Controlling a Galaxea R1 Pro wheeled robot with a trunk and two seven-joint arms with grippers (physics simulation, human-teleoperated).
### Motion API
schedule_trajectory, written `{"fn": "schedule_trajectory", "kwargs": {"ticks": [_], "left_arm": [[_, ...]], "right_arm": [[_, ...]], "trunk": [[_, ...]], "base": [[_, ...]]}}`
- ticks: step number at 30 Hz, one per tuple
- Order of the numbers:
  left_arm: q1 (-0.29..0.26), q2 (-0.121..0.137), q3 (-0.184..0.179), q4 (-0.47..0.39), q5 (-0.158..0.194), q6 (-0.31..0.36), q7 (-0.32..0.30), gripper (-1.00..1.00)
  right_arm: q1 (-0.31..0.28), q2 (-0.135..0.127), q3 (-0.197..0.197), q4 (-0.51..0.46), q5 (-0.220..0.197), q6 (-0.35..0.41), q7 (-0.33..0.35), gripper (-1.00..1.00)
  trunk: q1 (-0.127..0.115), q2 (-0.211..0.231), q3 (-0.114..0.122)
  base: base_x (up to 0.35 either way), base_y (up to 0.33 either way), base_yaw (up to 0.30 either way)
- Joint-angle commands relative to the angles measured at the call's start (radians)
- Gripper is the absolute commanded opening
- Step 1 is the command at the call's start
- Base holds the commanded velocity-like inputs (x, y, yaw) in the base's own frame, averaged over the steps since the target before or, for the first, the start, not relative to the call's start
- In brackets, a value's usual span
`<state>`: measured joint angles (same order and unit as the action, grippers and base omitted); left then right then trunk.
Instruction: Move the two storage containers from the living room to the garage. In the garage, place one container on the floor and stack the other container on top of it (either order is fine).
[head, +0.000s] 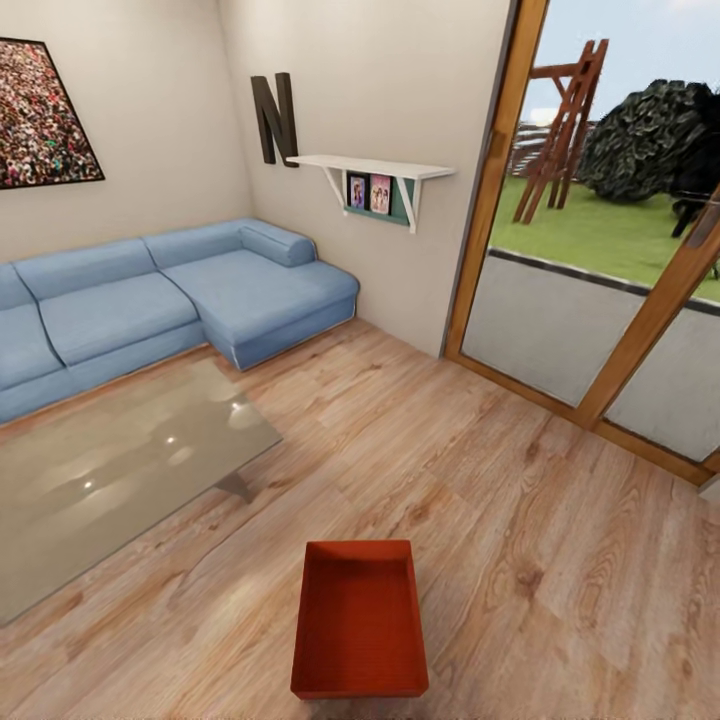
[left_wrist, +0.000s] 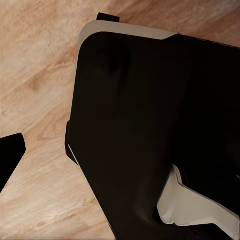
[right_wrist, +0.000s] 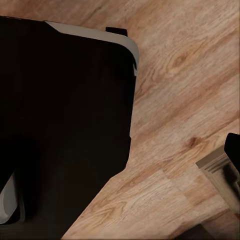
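One bin (head: 360, 620) is seen lower centre on the plank floor (head: 520, 500).
It is judged light, rigid and smooth; opposite rims are best gripped. Both pincers are open.

you see a blue corner sofa (head: 170, 300), glass coffee table (head: 110, 470), wall shelf (head: 375, 168), letter n (head: 274, 116), framed picture (head: 42, 112), glass doors (head: 600, 260).
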<state>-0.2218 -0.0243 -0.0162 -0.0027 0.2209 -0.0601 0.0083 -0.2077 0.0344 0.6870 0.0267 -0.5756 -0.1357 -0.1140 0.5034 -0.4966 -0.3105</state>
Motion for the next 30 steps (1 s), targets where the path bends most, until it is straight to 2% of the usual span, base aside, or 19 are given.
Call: {"fn": "schedule_trajectory", "kwargs": {"ticks": [1, 30], "left_arm": [[-0.001, 0.000, -0.002, 0.001, 0.006, -0.004, 0.001, 1.00], [-0.001, 0.000, -0.002, 0.001, 0.006, -0.004, 0.001, 1.00]], "right_arm": [[-0.001, 0.001, 0.008, 0.003, -0.007, -0.004, -0.001, 1.00], [-0.001, 0.001, 0.008, 0.003, -0.007, -0.005, -0.001, 1.00]], "trunk": [[0.000, -0.001, -0.003], [0.000, -0.001, -0.050]], "base": [[0.000, 0.000, 0.000], [0.000, 0.000, 0.000]]}}
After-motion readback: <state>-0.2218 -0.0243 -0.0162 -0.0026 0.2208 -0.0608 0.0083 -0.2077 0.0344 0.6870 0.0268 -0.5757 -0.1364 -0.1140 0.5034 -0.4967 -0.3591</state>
